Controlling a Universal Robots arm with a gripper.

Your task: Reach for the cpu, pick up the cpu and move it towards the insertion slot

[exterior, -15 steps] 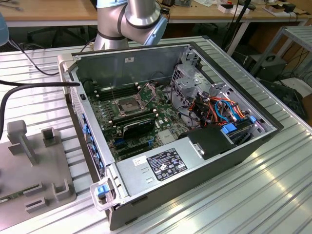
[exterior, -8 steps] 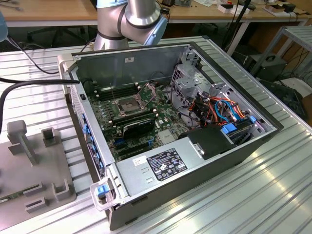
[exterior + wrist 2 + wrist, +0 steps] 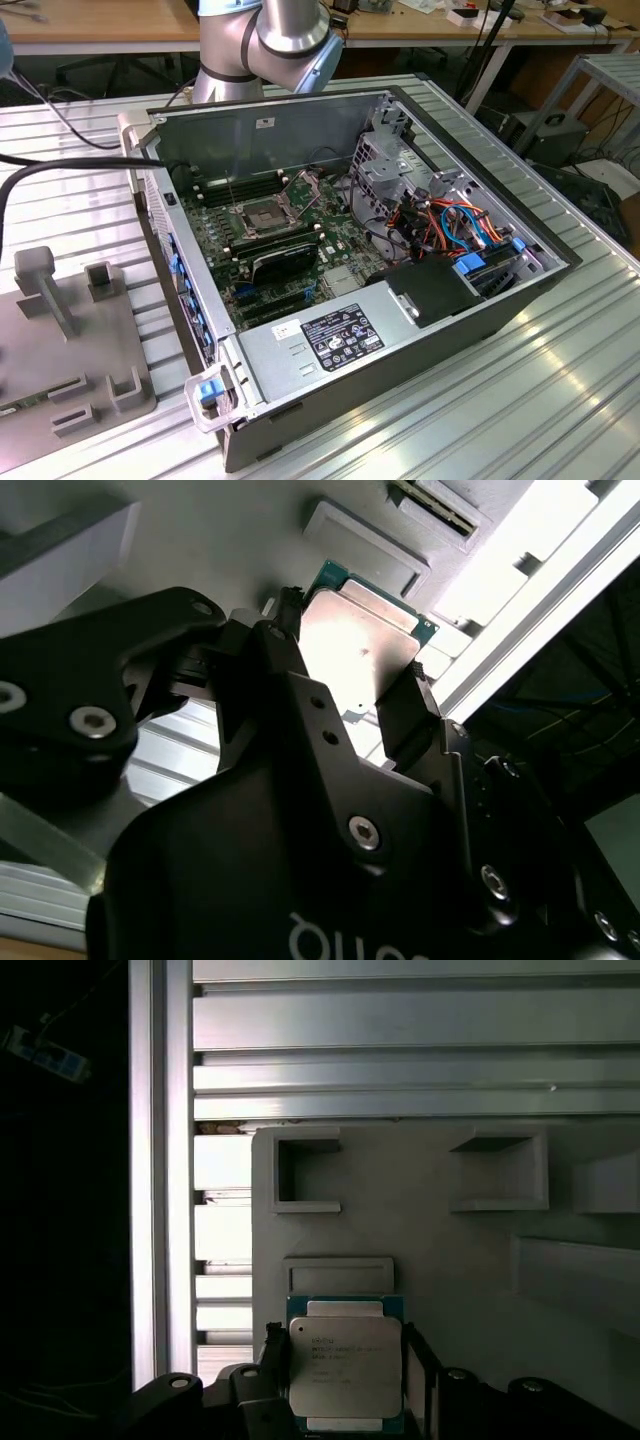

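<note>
The cpu, a square chip with a silver lid on a green board, sits between my gripper's two black fingers in both wrist views. In the second wrist view the cpu has a finger pressed against each of two opposite edges, so my gripper is shut on it. It hangs just over a grey fixture plate. In the exterior view the insertion slot is a silver-framed square socket with a dark centre on the motherboard, its latch plate tilted up behind it.
The open computer case lies on a slatted aluminium table, with a drive cage and cables on the exterior view's right. A black finned block sits beside the socket. The grey fixture plate with raised blocks lies on the exterior view's left.
</note>
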